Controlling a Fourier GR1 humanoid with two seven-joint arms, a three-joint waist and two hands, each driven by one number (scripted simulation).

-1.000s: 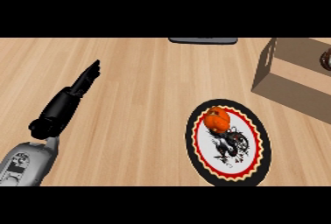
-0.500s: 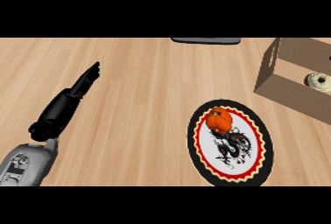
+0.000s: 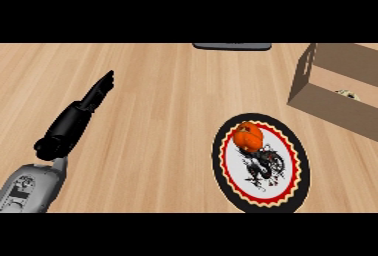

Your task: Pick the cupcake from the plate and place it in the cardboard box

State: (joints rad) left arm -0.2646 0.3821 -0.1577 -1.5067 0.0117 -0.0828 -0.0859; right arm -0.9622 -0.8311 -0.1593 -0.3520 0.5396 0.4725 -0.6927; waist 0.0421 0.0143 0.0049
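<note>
I see the orange pumpkin (image 3: 249,137) at the plate's (image 3: 284,200) twelve o'clock, the cardboard box (image 3: 336,102) at two; my left hand (image 3: 80,117), fingers straight, holds nothing.

No words, numbers, labels or brand marks can be read anywhere. The nearest thing to a sign is the plate (image 3: 260,162), which carries a black figure drawn on its white middle, ringed by a red scalloped band and a black rim; it holds no letters. The cardboard box (image 3: 336,87), up and right of the plate, shows plain brown walls.
</note>
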